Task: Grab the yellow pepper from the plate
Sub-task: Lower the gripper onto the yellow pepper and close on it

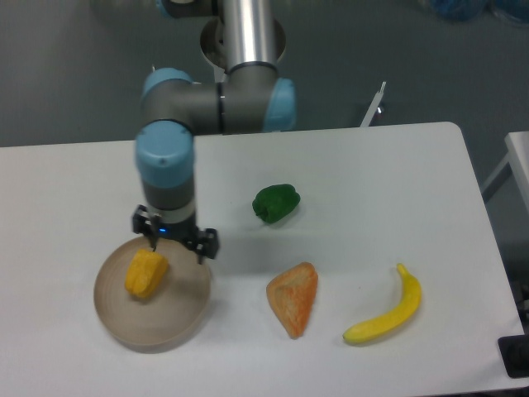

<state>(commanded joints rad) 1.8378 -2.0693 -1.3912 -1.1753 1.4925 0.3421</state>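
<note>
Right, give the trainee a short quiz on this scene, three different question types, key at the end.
1. True or false: the yellow pepper lies on the plate.
2. Which item lies nearest the banana? A) green pepper B) orange pastry C) the plate
3. Fill in: the gripper is above the plate's ____ side, its fingers spread.

Key: 1 true; 2 B; 3 right.

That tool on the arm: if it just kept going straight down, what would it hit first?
Probably the plate, toward its right side, with the yellow pepper just beside the tool. Depth is hard to judge from this single view.
</note>
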